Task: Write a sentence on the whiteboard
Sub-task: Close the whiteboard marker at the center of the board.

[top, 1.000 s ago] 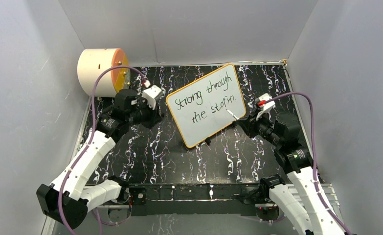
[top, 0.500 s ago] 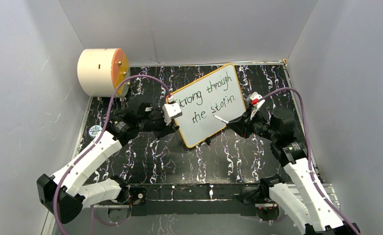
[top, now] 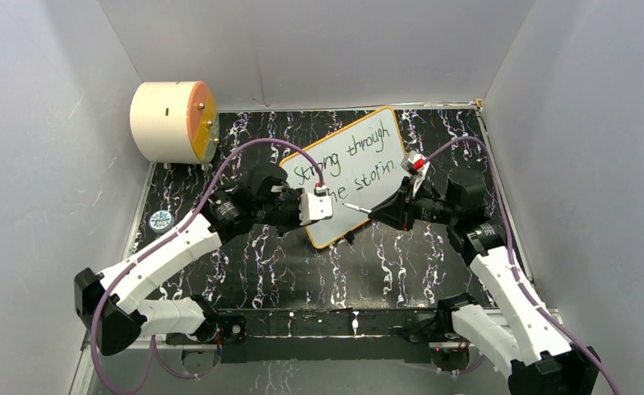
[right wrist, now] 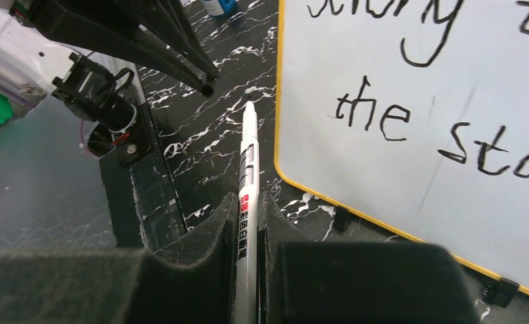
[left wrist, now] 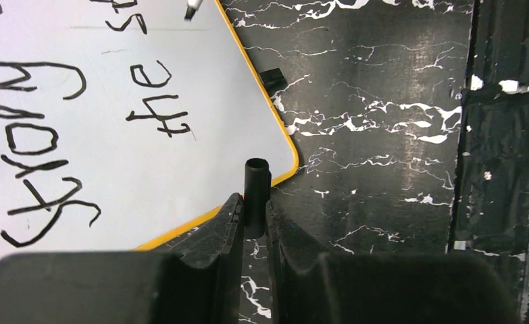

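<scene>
The whiteboard (top: 355,169) sits askew in the upper middle of the top view on the marbled surface (top: 400,263), already reading "Strong through the storm.", so the writing looks finished. Just off its lower edge the right pincer (right wrist: 249,202) is clamped on the marker (right wrist: 248,142), tip aimed off the board at the left pincer (left wrist: 253,206). That one pinches a black cap (left wrist: 256,182), and the two, near but apart, seem lined up for capping.
</scene>
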Robot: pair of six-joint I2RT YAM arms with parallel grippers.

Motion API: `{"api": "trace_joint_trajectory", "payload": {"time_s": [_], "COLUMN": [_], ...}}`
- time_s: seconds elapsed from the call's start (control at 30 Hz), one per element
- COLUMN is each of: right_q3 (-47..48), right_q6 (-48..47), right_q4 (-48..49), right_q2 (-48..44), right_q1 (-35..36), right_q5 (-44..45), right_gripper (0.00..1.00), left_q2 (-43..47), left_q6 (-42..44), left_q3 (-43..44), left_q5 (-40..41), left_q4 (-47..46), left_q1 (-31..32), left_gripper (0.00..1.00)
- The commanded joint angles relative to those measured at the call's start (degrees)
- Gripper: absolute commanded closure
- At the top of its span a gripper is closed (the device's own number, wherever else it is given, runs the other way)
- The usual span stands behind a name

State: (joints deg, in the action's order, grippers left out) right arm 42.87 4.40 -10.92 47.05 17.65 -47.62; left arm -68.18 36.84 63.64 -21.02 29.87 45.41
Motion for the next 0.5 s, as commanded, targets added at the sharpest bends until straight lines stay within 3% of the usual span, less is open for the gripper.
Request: {"api": "trace_joint_trajectory", "payload": {"time_s": [0.0, 0.47], "right_q3": [2.6, 3.5], "right_q6": [0.4, -2.0], "right_q4": [4.2, 2.5], "right_q2": [1.4, 7.3], "right_q1": [0.1, 4.4], "right_q5": [-6.1, -7.7], "right_gripper": [1.0, 1.0], "left_q2": [-0.7, -2.7], "left_q6": [4.8, 7.0], "left_q3": [2.8, 4.2], "left_q5": [4.7, 6.6], "left_q4": [1.3, 1.1], "left_q1": [2.0, 5.4], "left_gripper": [1.0, 1.0]}}
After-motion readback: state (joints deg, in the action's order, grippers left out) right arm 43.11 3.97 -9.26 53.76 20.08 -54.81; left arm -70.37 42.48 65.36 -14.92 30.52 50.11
